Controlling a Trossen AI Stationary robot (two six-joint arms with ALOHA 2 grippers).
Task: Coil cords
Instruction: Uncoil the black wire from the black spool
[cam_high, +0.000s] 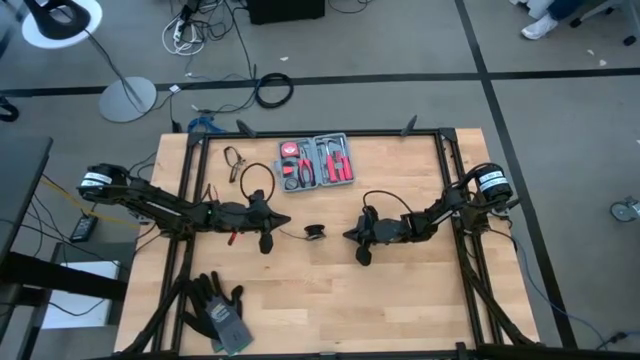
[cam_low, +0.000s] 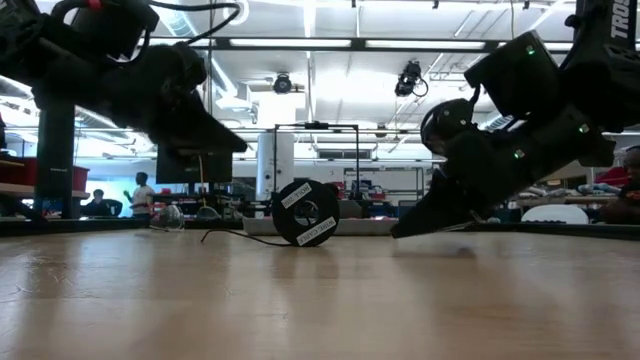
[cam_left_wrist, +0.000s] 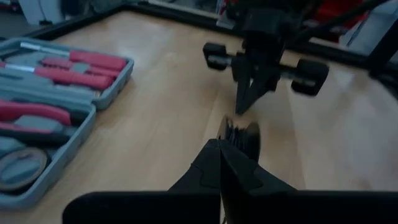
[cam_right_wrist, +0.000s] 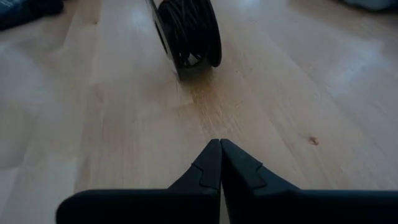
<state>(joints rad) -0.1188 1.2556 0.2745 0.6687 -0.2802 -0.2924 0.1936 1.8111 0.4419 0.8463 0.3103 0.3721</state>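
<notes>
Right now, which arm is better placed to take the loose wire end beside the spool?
Probably the left. The wire trails from the spool toward the left gripper, whose shut tips lie near it. The right gripper, also shut, sits on the spool's other side.

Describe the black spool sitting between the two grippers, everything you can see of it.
The black spool is a small round disc standing on its edge on the wooden table, midway between the arms. Dark wire is wound in its groove, and white labels show on its flat face. A thin black wire tail trails from it along the tabletop toward the left gripper. Neither gripper touches it; only the table does.
</notes>
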